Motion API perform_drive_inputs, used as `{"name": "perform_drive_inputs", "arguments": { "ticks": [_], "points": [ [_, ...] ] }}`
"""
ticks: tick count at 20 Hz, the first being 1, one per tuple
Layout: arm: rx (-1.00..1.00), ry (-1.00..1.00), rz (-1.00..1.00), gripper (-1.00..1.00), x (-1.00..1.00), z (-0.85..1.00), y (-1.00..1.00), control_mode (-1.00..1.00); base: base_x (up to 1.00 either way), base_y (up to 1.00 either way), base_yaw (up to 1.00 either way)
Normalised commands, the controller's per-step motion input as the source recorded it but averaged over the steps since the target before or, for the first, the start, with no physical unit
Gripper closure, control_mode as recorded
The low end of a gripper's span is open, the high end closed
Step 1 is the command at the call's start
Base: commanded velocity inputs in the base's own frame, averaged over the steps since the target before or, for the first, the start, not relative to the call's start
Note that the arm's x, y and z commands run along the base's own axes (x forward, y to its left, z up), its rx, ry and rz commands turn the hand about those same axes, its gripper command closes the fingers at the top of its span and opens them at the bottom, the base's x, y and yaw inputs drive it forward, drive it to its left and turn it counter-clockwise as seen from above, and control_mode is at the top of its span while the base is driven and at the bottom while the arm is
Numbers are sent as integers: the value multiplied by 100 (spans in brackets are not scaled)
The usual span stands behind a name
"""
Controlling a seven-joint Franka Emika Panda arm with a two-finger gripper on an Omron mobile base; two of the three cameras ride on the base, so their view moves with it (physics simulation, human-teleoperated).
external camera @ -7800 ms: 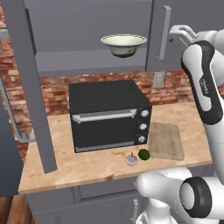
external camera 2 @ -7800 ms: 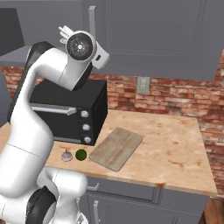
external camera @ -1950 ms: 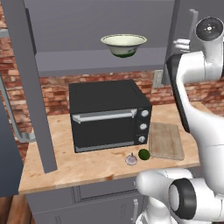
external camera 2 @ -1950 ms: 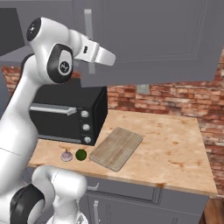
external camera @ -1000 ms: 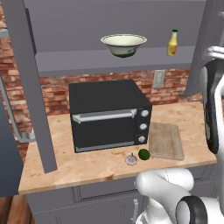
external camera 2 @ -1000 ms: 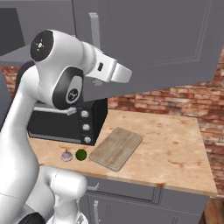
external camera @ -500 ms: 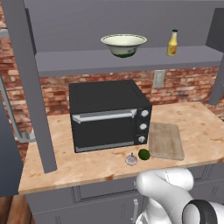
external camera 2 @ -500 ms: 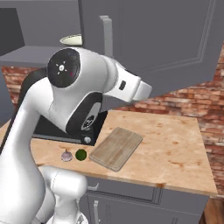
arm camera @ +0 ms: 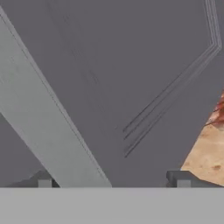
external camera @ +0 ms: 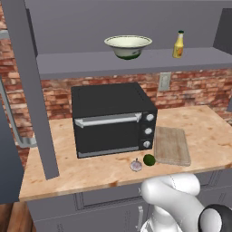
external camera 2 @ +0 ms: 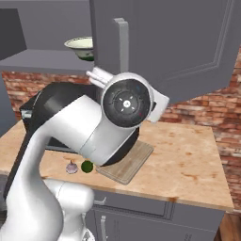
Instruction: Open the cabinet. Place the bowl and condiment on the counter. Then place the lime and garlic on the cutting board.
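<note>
- Above the black oven [external camera: 113,118], on the open shelf of the cabinet [external camera: 131,63]: bowl [external camera: 128,46] upright over the oven's middle, condiment [external camera: 179,44] upright further toward the oven's knob side. Both well apart from each other.
- At the oven's foot on the counter [external camera: 199,131]: garlic [external camera: 136,165] and lime [external camera: 149,159] just beside each other near the front edge; cutting board [external camera: 171,145] just past the lime, bare.
- Gripper [arm camera: 113,179]: fingertips spread wide in the hand view, the door's bar handle between them, cabinet door [external camera 2: 169,42] panel close in front.
- Risk: arm's bulky joint sits close under the swung-out door in the right base view; a reach up toward the shelf could clip the door's lower edge or its bar handle [external camera 2: 123,44].
- Risk: bowl is wide with a flared rim; a shallow pinch on the rim may let it tip or slide off the shelf onto the oven.
- Risk: condiment is slim and tall; a brush from a finger would likely topple it.
- Hard to make out: in the right base view the arm covers most of the oven and part of the board; condiment hidden behind the door there.
- How far the fingers stand from the door panel: cannot tell.
</note>
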Motion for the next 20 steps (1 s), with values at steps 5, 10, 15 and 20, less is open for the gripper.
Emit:
{"name": "perform_drive_inputs", "arguments": {
  "ticks": [5,10,15,20],
  "points": [
    [19,-26,16,-100,-72,1,43,-100,0,0,0],
    [3,-27,-10,-100,-100,17,8,-100,0,0,0],
    [-6,-27,-30,-100,-79,14,64,-100,0,0,0],
    [-30,-17,-31,-100,6,9,100,-100,0,0,0]
  ]
}}
